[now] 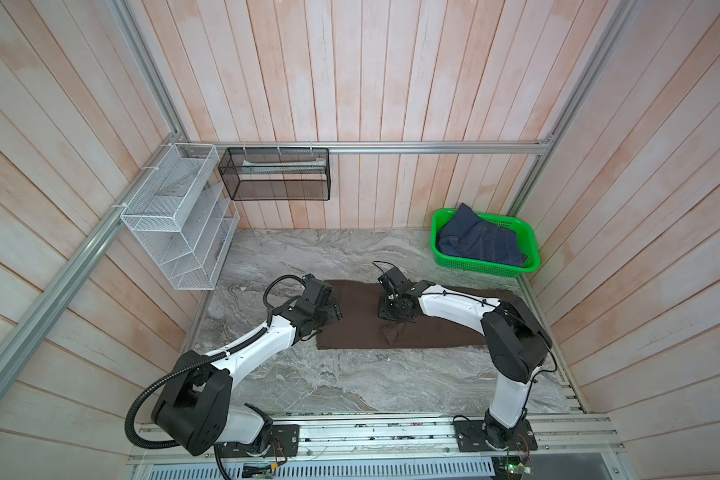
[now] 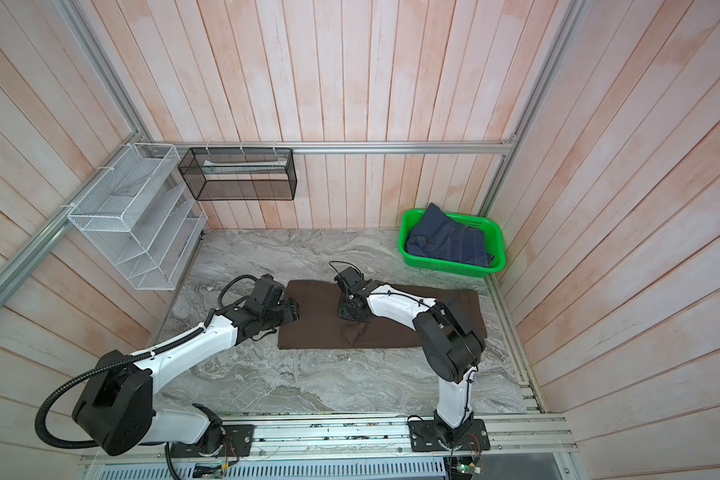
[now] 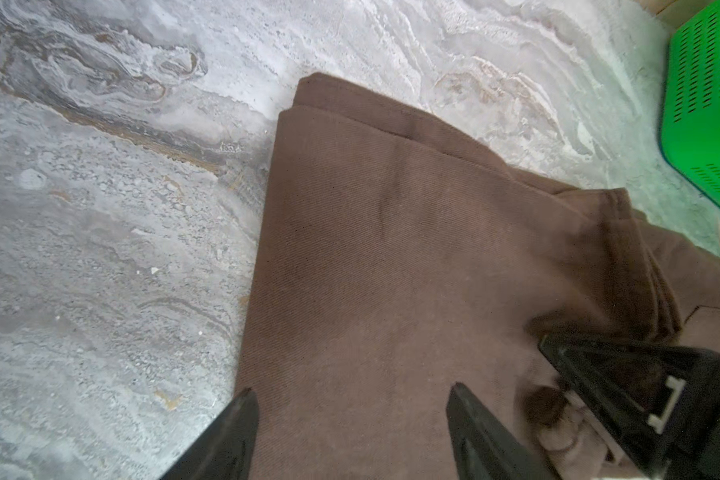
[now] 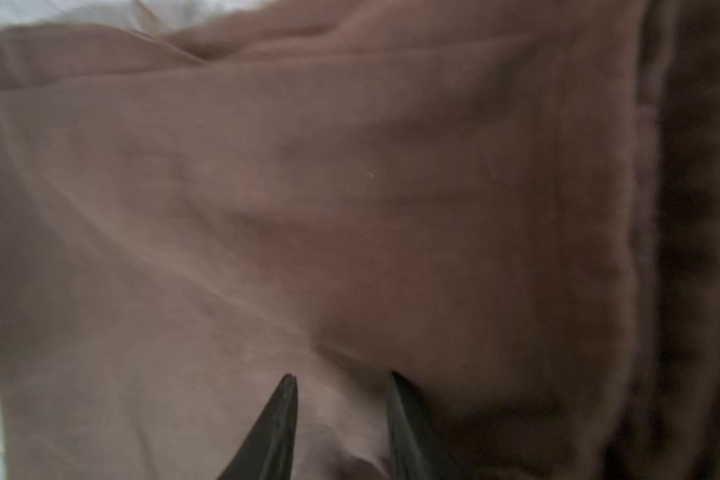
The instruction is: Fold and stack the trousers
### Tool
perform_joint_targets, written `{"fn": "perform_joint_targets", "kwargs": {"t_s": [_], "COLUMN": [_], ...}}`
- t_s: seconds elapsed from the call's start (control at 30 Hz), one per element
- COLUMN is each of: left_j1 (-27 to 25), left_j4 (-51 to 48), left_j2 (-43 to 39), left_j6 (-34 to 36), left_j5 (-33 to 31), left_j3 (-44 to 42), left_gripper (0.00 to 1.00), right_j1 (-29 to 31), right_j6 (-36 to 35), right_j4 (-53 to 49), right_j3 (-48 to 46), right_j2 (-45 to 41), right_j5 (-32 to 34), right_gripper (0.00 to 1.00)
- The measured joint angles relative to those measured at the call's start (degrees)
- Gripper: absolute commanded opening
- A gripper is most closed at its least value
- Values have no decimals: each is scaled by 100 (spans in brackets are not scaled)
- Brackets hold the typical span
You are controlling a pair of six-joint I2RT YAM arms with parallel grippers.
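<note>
trousers (image 1: 362,328) lie flat across the table (image 1: 308,386); left gripper (image 3: 352,390), jaws spread over their end, should catch both layers squarely, while right gripper (image 4: 341,375), jaws slightly parted, hold impossible to tell, should anchor the middle

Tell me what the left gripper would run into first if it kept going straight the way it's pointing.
Most likely the trousers. The left gripper tilts down over them with its fingers open, and nothing lies in between. How high it sits above them is hard to judge.
</note>
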Motion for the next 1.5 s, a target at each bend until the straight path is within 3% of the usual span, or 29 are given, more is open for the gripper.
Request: {"fn": "perform_joint_targets", "kwargs": {"t_s": [0.27, 0.47, 1.0, 1.27, 1.5], "left_j1": [225, 420, 1287, 1351, 1364], "left_j4": [-2, -33, 160, 612, 955], "left_j2": [83, 83, 664, 1261, 1508], "left_j6": [111, 310, 990, 1287, 1410], "left_j5": [-11, -17, 1209, 2011, 2568], "left_j3": [0, 2, -111, -92, -44], "left_gripper": [76, 78, 80, 70, 50], "right_j1": [-531, -817, -1226, -1414, -1703], "right_j6": [-4, -42, -538, -560, -603], "right_j4": [-516, -824, -365, -256, -256], "right_j3": [-1172, -1296, -350, -654, -946], "right_j2": [-1172, -1753, -973, -1119, -1488], "right_j5": [317, 566, 376, 310, 299], "right_gripper": [38, 40, 44, 44, 44]}}
